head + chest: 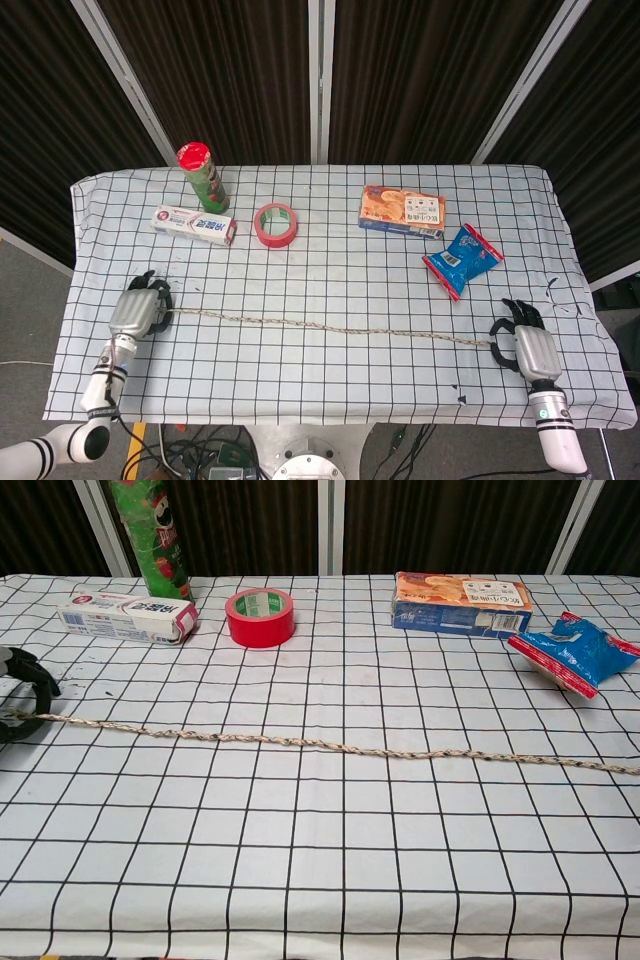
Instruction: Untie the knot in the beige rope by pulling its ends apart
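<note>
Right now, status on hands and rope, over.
Left hand and right hand each grip an end. Beige rope stretched straight across the table, no knot visible. Nothing on the rope's line.

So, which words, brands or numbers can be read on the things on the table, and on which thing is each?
Toothpaste box: print too blurred to read.
Biscuit box: print too small.
Blue snack bag: lettering unreadable.
Green chip can: no legible text.
Red tape roll: none readable.
</note>
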Controlling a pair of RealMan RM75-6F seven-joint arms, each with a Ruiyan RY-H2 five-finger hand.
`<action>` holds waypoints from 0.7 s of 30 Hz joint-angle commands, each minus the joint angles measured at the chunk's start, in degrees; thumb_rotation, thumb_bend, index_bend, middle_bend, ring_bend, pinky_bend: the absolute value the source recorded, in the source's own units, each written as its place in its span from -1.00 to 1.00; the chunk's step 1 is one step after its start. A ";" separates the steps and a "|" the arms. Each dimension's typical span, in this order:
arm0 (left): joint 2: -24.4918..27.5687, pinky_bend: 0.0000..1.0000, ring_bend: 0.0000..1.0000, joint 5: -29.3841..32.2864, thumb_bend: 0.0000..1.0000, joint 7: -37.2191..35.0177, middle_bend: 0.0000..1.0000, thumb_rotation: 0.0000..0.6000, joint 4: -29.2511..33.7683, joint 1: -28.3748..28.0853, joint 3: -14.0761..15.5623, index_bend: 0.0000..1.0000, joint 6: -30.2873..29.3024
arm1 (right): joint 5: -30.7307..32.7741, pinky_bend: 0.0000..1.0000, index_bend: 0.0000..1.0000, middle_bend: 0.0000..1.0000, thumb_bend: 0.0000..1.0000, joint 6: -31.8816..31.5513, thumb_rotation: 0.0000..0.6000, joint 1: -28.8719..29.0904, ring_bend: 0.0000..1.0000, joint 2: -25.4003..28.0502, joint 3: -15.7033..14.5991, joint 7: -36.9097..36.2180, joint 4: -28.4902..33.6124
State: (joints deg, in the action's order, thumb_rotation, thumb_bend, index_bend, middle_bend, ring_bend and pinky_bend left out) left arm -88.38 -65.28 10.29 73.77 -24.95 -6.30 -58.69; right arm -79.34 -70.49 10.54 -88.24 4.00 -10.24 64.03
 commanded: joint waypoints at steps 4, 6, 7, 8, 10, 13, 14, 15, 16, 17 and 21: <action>0.38 -0.79 -0.96 -0.40 -0.13 -0.57 -0.54 1.00 0.21 0.09 -0.04 0.03 -0.14 | -0.14 -1.00 -0.11 -0.84 -0.38 -0.48 1.00 -0.15 -1.00 0.54 0.15 -0.14 0.53; 0.64 -0.79 -0.96 -0.84 -0.15 -1.09 -0.55 1.00 0.40 0.14 -0.01 -0.02 -0.27 | -0.38 -1.00 -0.15 -0.86 -0.41 -0.86 1.00 -0.26 -1.00 1.05 0.17 -0.48 0.89; 0.78 -0.80 -0.96 -1.04 -0.15 -1.36 -0.56 1.00 0.48 0.16 0.04 -0.04 -0.24 | -0.49 -1.00 -0.18 -0.86 -0.42 -1.09 1.00 -0.33 -1.00 1.26 0.19 -0.67 1.04; 0.95 -0.80 -0.97 -1.27 -0.16 -1.71 -0.57 1.00 0.56 0.18 0.08 -0.07 -0.21 | -0.60 -1.00 -0.21 -0.87 -0.44 -1.43 1.00 -0.42 -1.00 1.50 0.27 -0.92 1.25; 1.15 -0.80 -0.97 -1.71 -0.19 -2.30 -0.59 1.00 0.64 0.22 0.14 -0.12 -0.27 | -0.73 -1.00 -0.25 -0.88 -0.46 -2.01 1.00 -0.58 -1.00 1.78 0.42 -1.26 1.49; 1.36 -0.80 -0.97 -2.37 -0.26 -3.13 -0.61 1.00 0.52 0.26 0.31 -0.18 -0.25 | -0.93 -1.00 -0.27 -0.90 -0.47 -2.84 1.00 -0.77 -1.00 2.19 0.66 -1.66 1.90; 1.38 -0.80 -0.97 -2.59 -0.28 -3.40 -0.61 1.00 0.40 0.29 0.36 -0.19 -0.28 | -1.00 -1.00 -0.27 -0.90 -0.47 -3.13 1.00 -0.84 -1.00 2.39 0.74 -1.79 2.09; 1.41 -0.80 -0.97 -2.76 -0.29 -3.61 -0.61 1.00 0.30 0.31 0.39 -0.20 -0.33 | -1.06 -1.00 -0.28 -0.90 -0.48 -3.36 1.00 -0.88 -1.00 2.55 0.82 -1.88 2.25; 1.43 -0.80 -0.97 -2.91 -0.32 -3.84 -0.62 1.00 0.22 0.35 0.39 -0.22 -0.44 | -1.11 -1.00 -0.28 -0.91 -0.48 -3.61 1.00 -0.93 -1.00 2.71 0.91 -1.99 2.41; 1.48 -0.80 -0.97 -3.12 -0.33 -4.21 -0.62 1.00 0.18 0.45 0.35 -0.23 -0.69 | -1.19 -1.00 -0.29 -0.91 -0.48 -3.96 1.00 -0.98 -1.00 2.96 1.05 -2.14 2.68; 2.43 -0.80 -0.97 -4.20 -0.38 -5.68 -0.63 1.00 1.30 0.94 -0.18 -0.27 -2.51 | -1.57 -1.00 -0.31 -0.91 -0.49 -5.24 1.00 -1.27 -1.00 4.18 1.37 -2.37 3.79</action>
State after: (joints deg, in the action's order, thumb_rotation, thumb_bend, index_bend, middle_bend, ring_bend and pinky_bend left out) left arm -86.35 -69.04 5.11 74.58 -24.24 -6.24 -60.53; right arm -80.80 -75.50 9.37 -84.30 5.27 -12.53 67.58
